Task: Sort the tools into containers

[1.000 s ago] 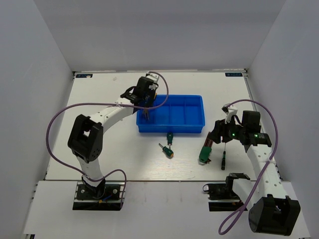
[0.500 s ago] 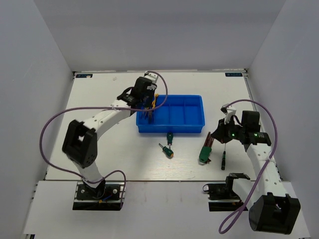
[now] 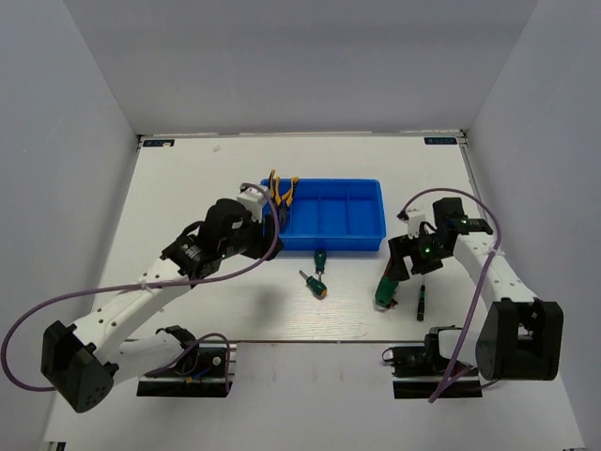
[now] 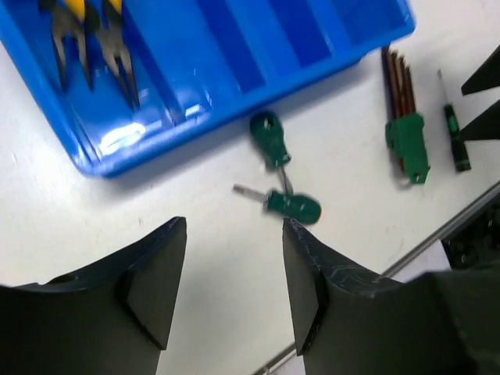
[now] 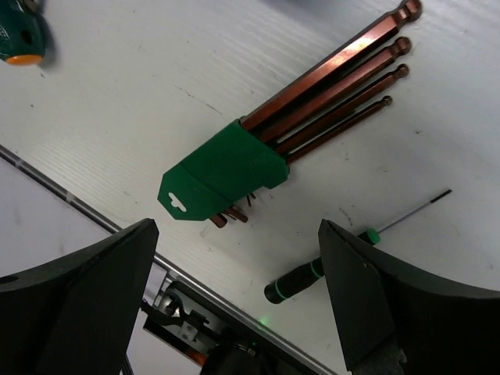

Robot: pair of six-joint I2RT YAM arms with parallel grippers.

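While the right gripper [image 5: 234, 233] hovered with fingers wide apart and empty, the hex-key set [image 5: 226, 168] lay under the gap, holder end near, long axis skewed to the closing line. The thin black screwdriver [image 5: 312, 275] lay just right of it. Farther left, the left gripper [image 4: 234, 234], fingers apart, was left of two stubby screwdrivers [image 4: 291, 205]. Farthest, the pliers [image 4: 86, 39] lay in the tray [image 4: 258, 39]'s left compartment, handles cut off.
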